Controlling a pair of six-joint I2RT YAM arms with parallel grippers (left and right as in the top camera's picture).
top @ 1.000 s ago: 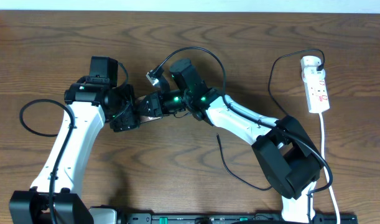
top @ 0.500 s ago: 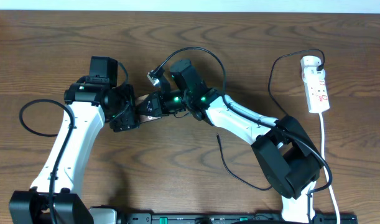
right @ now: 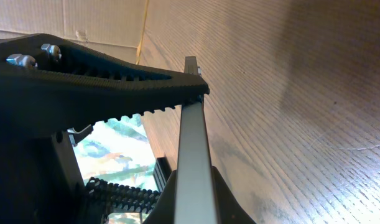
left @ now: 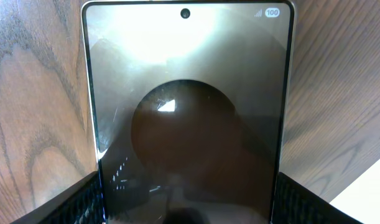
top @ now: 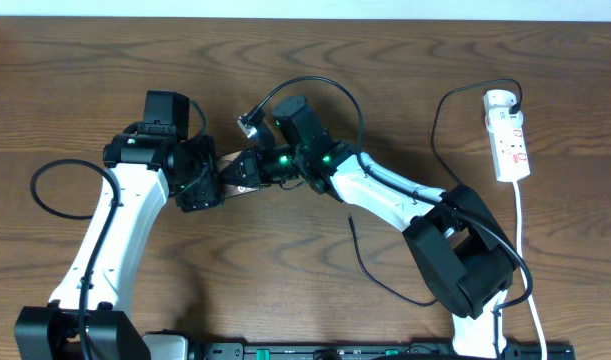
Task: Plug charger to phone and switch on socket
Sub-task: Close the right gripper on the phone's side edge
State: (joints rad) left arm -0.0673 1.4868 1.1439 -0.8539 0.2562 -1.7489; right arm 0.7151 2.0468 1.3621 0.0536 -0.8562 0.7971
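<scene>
The left gripper [left: 186,202] is closed on the 2 long sides of the phone [left: 186,106], mid-table. The right gripper [top: 247,170] is hard against the phone's edge; I can't tell whether it's clamped. If both arms pull, the phone could twist loose and drop. The charger [top: 353,235] lies unheld nearby.

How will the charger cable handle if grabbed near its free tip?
Probably floppy: the charger lies in loose curves, so the tip likely droops. Thin, so probably light. Its plug seems seated in the socket; a hard pull may drag it.
</scene>
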